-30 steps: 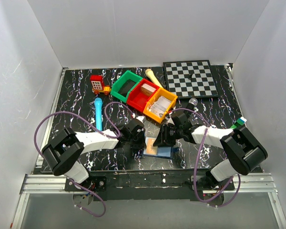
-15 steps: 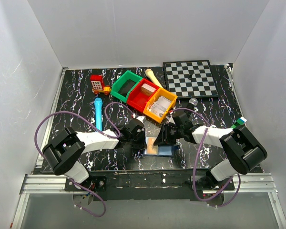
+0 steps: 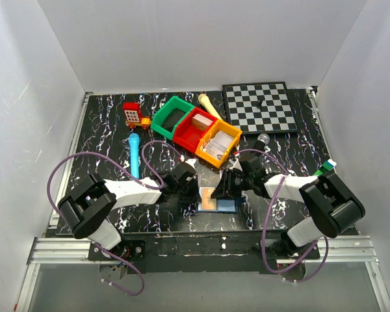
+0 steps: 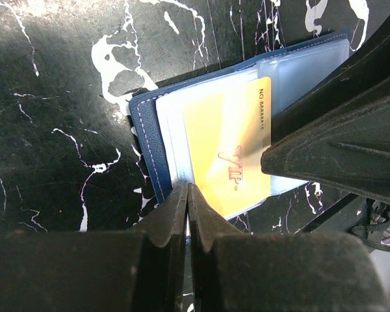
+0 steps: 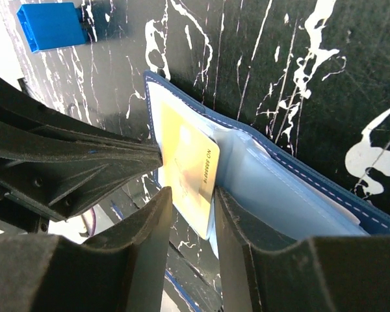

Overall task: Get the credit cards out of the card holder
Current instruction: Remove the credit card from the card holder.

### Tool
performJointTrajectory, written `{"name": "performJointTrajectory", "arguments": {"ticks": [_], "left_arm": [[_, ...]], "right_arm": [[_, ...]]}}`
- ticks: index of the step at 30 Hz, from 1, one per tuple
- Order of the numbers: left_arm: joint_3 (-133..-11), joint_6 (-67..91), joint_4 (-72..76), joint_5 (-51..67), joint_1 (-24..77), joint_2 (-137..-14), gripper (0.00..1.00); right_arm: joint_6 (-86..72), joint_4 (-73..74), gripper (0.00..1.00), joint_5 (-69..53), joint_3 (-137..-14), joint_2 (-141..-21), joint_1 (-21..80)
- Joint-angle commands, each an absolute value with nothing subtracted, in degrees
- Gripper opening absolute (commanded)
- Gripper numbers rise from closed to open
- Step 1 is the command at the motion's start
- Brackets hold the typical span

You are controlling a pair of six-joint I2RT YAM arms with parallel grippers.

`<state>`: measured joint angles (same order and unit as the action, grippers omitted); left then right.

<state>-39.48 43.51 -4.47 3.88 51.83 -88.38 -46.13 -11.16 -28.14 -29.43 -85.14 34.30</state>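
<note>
One yellow card (image 5: 188,169) lies in the card holder (image 5: 292,188) near the right gripper (image 5: 194,214), whose part-open jaws sit over the holder, while the left gripper (image 4: 187,201) sits pinched shut at the holder's edge.

A green bin (image 3: 161,123), red bin (image 3: 184,138) and orange bin (image 3: 233,133) stand in a diagonal row beside the chessboard (image 3: 259,107).
</note>
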Motion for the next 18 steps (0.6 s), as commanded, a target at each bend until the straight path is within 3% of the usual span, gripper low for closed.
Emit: {"name": "performJointTrajectory", "arguments": {"ticks": [1, 18], "left_arm": [[-37.88, 43.42, -6.06, 3.25, 51.68, -88.77, 0.00], [-39.02, 42.63, -7.82, 1.49, 51.68, -82.09, 0.01]], "right_arm": [[-47.37, -16.78, 0.40, -31.81, -27.34, -84.11, 33.66], [-48.34, -20.57, 0.44, -33.92, -26.28, -84.81, 32.87]]}}
